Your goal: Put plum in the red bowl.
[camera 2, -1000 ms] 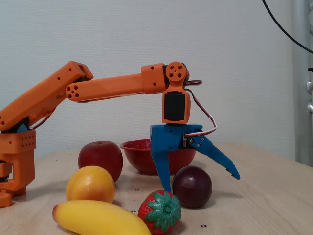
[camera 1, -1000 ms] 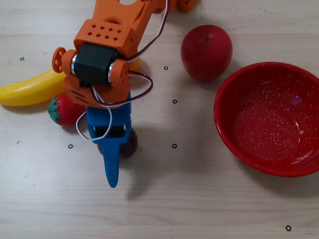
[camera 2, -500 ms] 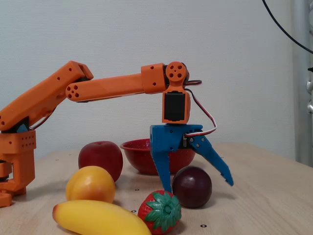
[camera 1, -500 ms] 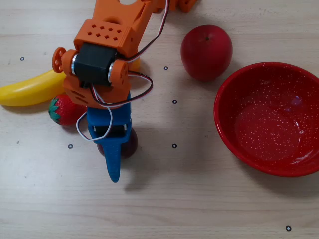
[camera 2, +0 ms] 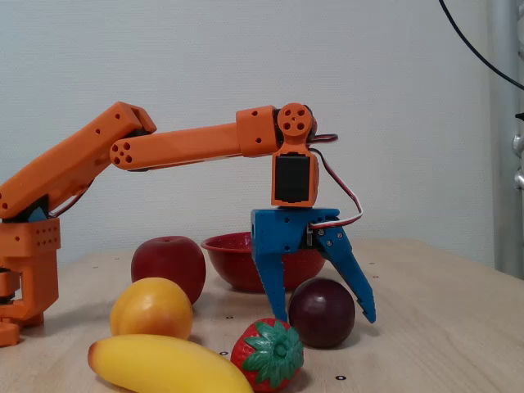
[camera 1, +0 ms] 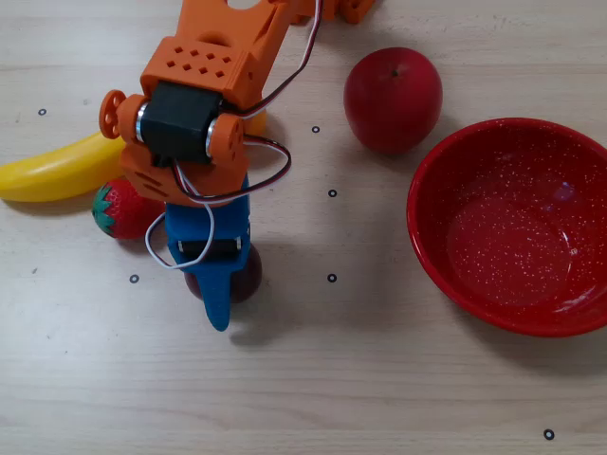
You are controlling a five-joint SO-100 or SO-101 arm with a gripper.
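Observation:
The dark purple plum (camera 2: 321, 313) rests on the wooden table, between the two blue fingers of my gripper (camera 2: 323, 318). The gripper points down and is open, with one finger on each side of the plum, close to it. In the overhead view the gripper (camera 1: 232, 284) covers most of the plum (camera 1: 250, 280). The red bowl (camera 1: 512, 227) stands empty at the right in the overhead view, well apart from the plum. In the fixed view the bowl (camera 2: 229, 262) sits behind the gripper.
A red apple (camera 1: 392, 100) lies up-left of the bowl. A strawberry (camera 1: 123, 210) and a yellow banana (camera 1: 57, 166) lie left of the gripper. In the fixed view an orange ball (camera 2: 151, 309) sits in front of the apple (camera 2: 168, 262).

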